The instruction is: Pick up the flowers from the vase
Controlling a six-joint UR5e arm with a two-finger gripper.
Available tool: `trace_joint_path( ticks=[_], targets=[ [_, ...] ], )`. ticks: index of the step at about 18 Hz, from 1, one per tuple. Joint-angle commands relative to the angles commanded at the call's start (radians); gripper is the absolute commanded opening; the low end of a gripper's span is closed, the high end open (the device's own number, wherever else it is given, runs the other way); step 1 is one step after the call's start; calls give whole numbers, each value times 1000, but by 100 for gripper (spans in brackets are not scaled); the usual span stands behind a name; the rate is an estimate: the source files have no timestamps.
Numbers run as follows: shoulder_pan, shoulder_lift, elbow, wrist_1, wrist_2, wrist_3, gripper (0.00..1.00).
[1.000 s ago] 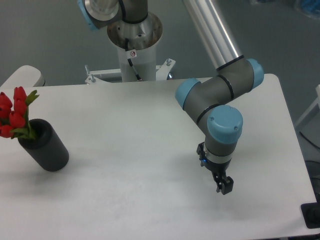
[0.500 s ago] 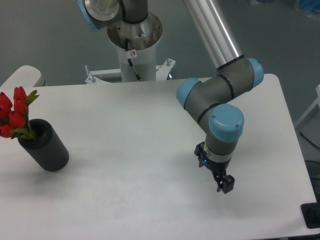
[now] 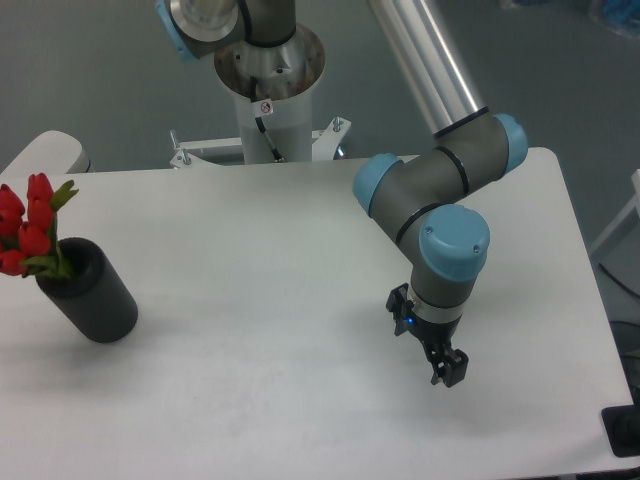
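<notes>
The flowers, red blooms with green leaves, stand in the black cylinder vase at the left edge of the white table. My gripper hangs low over the table at the right, far from the vase. It points down and holds nothing. Its small black fingers are wide open.
The arm's grey links and blue joints rise above the gripper at the right. The robot base column stands behind the table's far edge. A pale rounded object sits off the table's far left corner.
The gripper and wrist have barely moved. The flowers and vase have not moved.
</notes>
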Motion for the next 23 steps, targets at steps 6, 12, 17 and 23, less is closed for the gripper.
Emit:
trace_joint_path(
  ticks=[6,12,17,23],
  targets=[
    [2,103,-152,3,-255,-2,100],
    [-23,282,-391,2,-514,-3,100],
    [-93,339,-450,5,-677,-3,100],
    [-207,472,-496,3,-744,-103,100]
  ],
)
